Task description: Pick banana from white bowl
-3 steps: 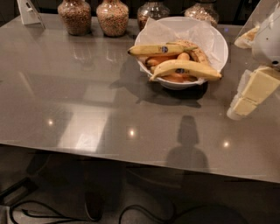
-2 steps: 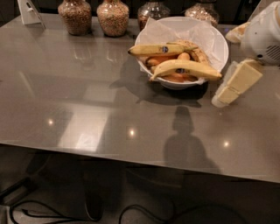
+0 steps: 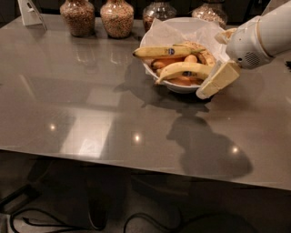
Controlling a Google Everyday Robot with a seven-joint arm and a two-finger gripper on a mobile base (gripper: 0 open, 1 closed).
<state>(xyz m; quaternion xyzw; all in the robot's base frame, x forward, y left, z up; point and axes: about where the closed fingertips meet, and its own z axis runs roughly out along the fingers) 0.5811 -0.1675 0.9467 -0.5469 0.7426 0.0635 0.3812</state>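
The white bowl (image 3: 157, 34), lined with crumpled white paper, stands at the back centre-right of the grey table. The banana (image 3: 182, 70), thick and arched with a dark blue sticker, lies across the front of the bowl. A straighter yellow banana (image 3: 166, 51) lies behind it, and a brown-spotted one (image 3: 207, 55) is at the right. My gripper (image 3: 214, 83), cream coloured on a white arm, comes in from the right. It hangs at the bowl's front right rim, right at the arched banana's right end. It holds nothing that I can see.
Several glass jars of grains (image 3: 117, 17) stand in a row behind the bowl. A white card stand (image 3: 31, 11) is at the back left corner. Orange pieces (image 3: 169, 61) lie under the bananas. The table's front edge (image 3: 136, 157) runs across the lower part of the view.
My gripper has moved left and a little down, from well right of the bowl to its front right rim beside the arched banana. The bowl's contents have not shifted.
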